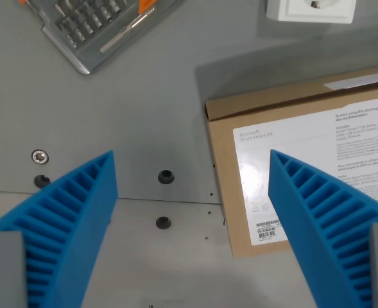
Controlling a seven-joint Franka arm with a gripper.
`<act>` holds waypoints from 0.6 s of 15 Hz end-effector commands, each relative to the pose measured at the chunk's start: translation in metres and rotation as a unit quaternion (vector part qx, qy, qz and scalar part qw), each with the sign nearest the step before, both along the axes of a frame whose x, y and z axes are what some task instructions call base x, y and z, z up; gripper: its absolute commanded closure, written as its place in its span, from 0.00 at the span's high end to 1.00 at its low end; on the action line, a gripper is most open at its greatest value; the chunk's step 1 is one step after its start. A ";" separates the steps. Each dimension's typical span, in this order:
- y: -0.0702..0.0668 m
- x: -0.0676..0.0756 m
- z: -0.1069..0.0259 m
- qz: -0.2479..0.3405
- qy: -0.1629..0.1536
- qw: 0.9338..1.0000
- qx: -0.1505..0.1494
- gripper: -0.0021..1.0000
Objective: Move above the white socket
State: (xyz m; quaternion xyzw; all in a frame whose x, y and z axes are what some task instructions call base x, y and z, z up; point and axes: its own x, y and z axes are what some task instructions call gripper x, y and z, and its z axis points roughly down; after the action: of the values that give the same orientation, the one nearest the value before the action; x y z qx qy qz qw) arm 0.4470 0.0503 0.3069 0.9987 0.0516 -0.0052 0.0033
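The white socket (312, 9) sits at the top edge of the wrist view, right of centre, partly cut off by the frame. My gripper (192, 160) is open and empty, with its two blue ribbed fingers (73, 218) spread wide at the bottom left and bottom right. The socket lies far ahead of the fingertips and toward the wrist view's right. The right finger hangs over a cardboard box.
A brown cardboard box (291, 122) with a white label lies at the right, between the gripper and the socket. A clear bit-set case (92, 25) with orange parts lies at the top left. The grey metal table (144, 115) has several screw holes.
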 end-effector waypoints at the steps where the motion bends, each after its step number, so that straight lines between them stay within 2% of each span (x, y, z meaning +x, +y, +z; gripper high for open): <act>1: 0.000 0.000 0.002 0.000 -0.002 1.000 0.000 1.00; 9: -0.001 0.001 0.001 -0.001 -0.002 1.000 0.000 1.00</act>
State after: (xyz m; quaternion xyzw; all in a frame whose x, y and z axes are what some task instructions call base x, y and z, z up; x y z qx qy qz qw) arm 0.4470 0.0503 0.3068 0.9987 0.0515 -0.0052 0.0033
